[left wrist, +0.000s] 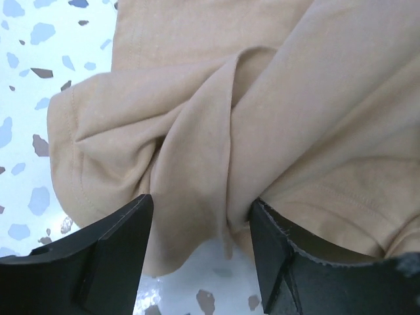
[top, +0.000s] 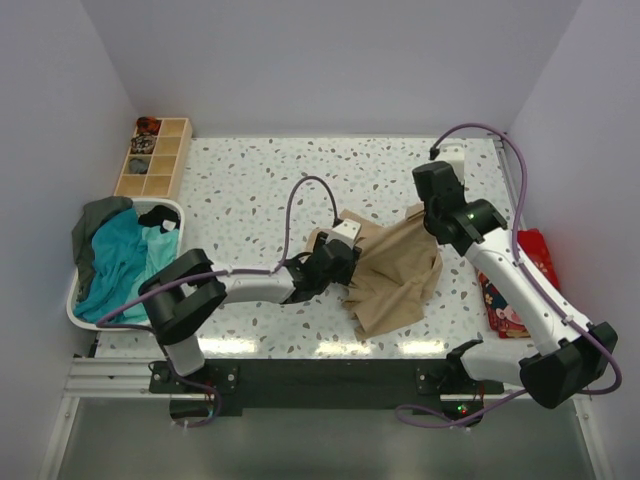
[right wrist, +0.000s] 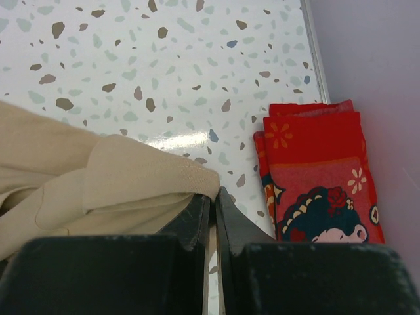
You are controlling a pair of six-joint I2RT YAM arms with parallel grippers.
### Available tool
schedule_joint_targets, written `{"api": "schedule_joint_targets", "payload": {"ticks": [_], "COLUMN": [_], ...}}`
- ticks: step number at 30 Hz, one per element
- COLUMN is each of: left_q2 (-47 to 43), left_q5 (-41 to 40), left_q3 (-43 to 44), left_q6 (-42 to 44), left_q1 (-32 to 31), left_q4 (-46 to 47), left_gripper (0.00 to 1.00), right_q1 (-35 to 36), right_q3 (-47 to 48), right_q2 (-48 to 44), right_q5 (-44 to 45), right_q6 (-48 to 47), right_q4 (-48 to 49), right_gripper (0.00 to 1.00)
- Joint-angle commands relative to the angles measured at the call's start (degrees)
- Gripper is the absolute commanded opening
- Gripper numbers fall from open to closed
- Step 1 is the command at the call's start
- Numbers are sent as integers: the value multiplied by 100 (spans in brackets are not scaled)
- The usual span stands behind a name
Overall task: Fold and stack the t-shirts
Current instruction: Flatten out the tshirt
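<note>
Beige t-shirt [top: 395, 280]: crumpled, mid-surface toward near edge. Soft, light, limp; best gripped at hems or shoulders.
Left tool [left wrist: 200, 216]: jaws apart, straddling fold.
Right tool [right wrist: 211, 200]: clamped on shirt edge.
Teal t-shirt [top: 120, 265]: in basket [top: 172, 206], left edge.
Red printed cloth [right wrist: 315, 177]: right edge, possible snag.

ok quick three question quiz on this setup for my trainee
1. True or false: the left gripper stands open over a fold of the beige t-shirt.
2. What lies in the white basket? a) teal t-shirt and dark grey-green t-shirt b) socks c) towels
3. Which gripper is shut on the beige t-shirt's edge?
Key: 1 true; 2 a; 3 the right gripper.
</note>
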Motion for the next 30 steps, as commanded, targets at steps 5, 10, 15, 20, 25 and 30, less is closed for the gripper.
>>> {"api": "schedule_joint_targets", "payload": {"ticks": [5,10,15,20,25,30], "left_q2": [-793,-723,-530,-372,-64,-38], "left_q5": [913,1099,1361,1608,1486,1178], "left_q3": [-706,-759,-654,-540,-364,-363], "left_q6": [518,615,624,563,493,492], "left_q1": [85,102,93,102,102,102], "left_q4": [612,700,823,990,885,779], "left_gripper": [69,68,68,67,31,5], "right_q1": [-105,-123,-123,-123,-132,-140], "right_q3": [55,46,11,-42,-42,-50], "right_q2": [-87,-60,-69,-69,-78,-104], "right_q5": [133,54,19,-34,-43,-34], "right_q6": [-112,-112,-112,-112,-112,-129], "right_q4": [190,190,225,234,234,243], "right_gripper": [4,4,6,6,7,7]}}
